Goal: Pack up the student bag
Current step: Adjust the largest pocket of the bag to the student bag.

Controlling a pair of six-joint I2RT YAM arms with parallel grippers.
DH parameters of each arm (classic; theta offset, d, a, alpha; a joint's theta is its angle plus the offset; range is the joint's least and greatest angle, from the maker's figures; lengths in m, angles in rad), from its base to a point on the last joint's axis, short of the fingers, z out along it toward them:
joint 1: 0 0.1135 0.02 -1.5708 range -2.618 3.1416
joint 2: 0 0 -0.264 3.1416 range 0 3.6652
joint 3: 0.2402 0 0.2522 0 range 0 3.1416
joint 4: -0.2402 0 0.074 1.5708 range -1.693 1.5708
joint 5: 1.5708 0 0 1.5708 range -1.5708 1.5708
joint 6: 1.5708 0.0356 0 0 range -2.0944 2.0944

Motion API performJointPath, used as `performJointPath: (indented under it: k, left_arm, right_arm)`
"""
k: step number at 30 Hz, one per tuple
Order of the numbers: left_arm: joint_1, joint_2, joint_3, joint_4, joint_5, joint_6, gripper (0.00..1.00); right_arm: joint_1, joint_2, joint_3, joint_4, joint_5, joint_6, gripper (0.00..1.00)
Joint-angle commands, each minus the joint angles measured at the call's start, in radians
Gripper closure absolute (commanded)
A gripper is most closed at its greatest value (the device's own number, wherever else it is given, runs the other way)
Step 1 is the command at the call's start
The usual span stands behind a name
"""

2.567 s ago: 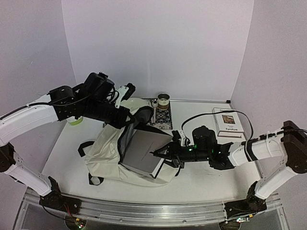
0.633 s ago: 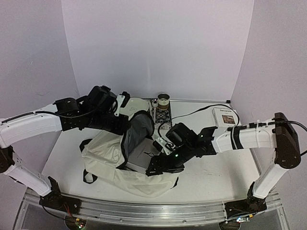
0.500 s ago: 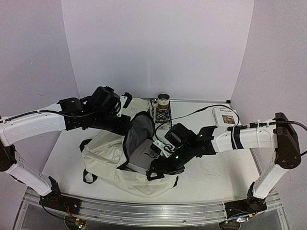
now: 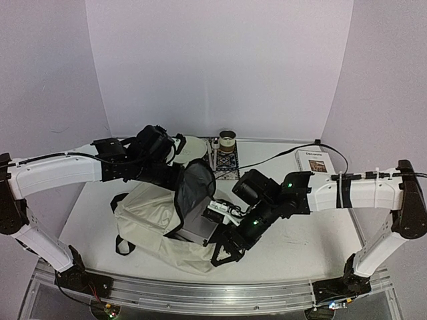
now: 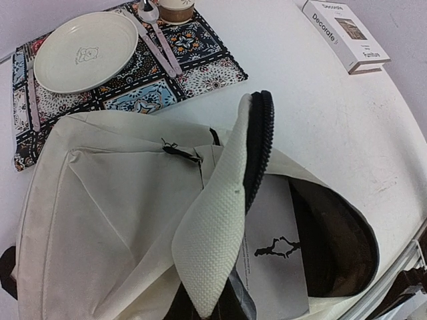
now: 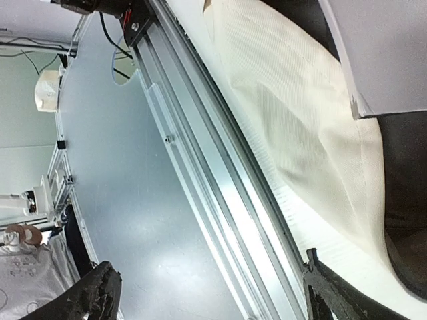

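Student bag (image 4: 150,213), flap pinched up by left gripper (image 4: 181,175); right gripper (image 4: 225,252), jaws apart, should push grey book (image 4: 200,227) fully inside.

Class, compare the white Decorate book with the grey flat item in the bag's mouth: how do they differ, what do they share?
The Decorate book lies on the table, apart from the student bag; the grey flat item sits partly inside it. The book shows whole; the raised flap hides part of the item. The book bears a title and cover picture; the item a small black figure. Both are pale rectangles.
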Motion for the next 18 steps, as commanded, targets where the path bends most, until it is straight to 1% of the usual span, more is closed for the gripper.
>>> performJointPath:
  k: [1,4,6,10,14,18]
  left_arm:
    - [0.012,-0.001,-0.017,0.04,-0.038,0.0,1.0]
    - [0.012,-0.006,-0.034,0.043,-0.005,-0.002,1.0]
    - [0.012,-0.011,-0.037,0.043,0.005,0.0,1.0]
    - [0.012,-0.02,-0.028,0.045,0.014,0.006,1.0]
    - [0.012,-0.026,-0.011,0.047,0.018,0.012,1.0]
    - [0.012,-0.026,0.002,0.05,0.019,0.019,1.0]
  right_arm:
    - [0.003,-0.061,0.024,-0.103,0.018,-0.077,0.06]
    - [0.003,-0.078,0.064,-0.131,0.133,-0.096,0.04]
    - [0.004,-0.055,0.112,-0.179,0.201,-0.158,0.03]
    - [0.007,0.018,0.196,-0.242,0.253,-0.291,0.02]
    - [0.021,0.131,0.269,-0.314,0.317,-0.405,0.04]
    - [0.045,0.217,0.302,-0.345,0.379,-0.465,0.08]
